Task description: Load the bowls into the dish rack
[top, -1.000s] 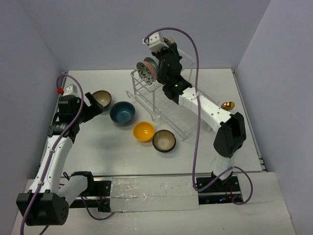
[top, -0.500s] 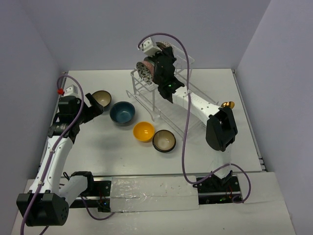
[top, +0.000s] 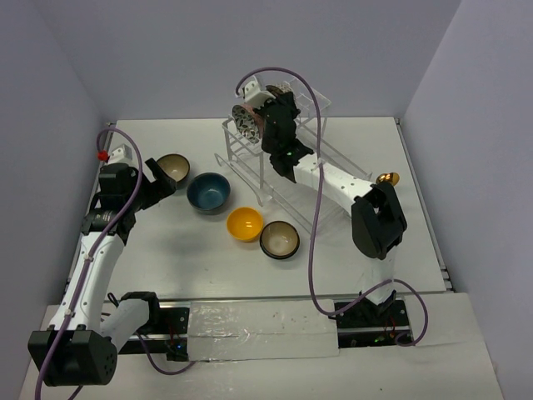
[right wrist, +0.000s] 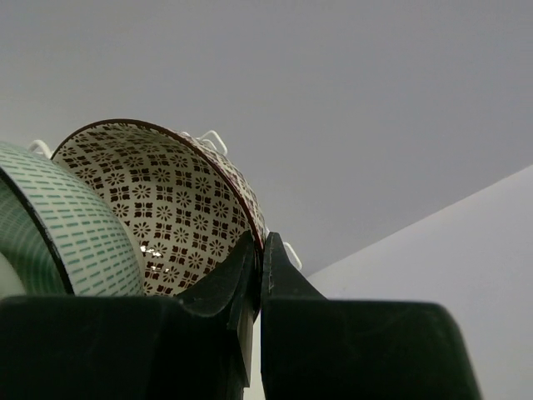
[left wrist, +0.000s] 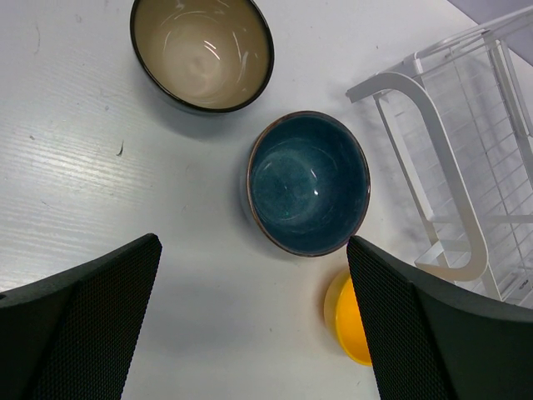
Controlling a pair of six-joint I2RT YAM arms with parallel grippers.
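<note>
My right gripper (right wrist: 260, 250) is shut on the rim of a white bowl with a red-brown flower pattern (right wrist: 158, 200), held on edge beside a green-striped bowl (right wrist: 58, 225). From above, this gripper (top: 271, 104) is at the upper shelf of the dish rack (top: 287, 187), where a patterned bowl (top: 246, 122) stands on edge. My left gripper (left wrist: 254, 333) is open and empty above the table. Below it lie a dark blue bowl (left wrist: 308, 182), a cream-inside bowl (left wrist: 202, 52) and a yellow bowl (left wrist: 350, 321). A brown bowl with cream inside (top: 280, 240) lies nearer the front.
A gold spoon (top: 387, 178) lies right of the rack. The rack's white frame (left wrist: 450, 192) stands just right of the blue bowl. Walls close the table at the back and both sides. A purple cable loops over the right arm.
My right arm has moved left and lower, bringing the patterned bowl down against the bowls in the rack's upper shelf. The left arm and the table bowls have not moved.
</note>
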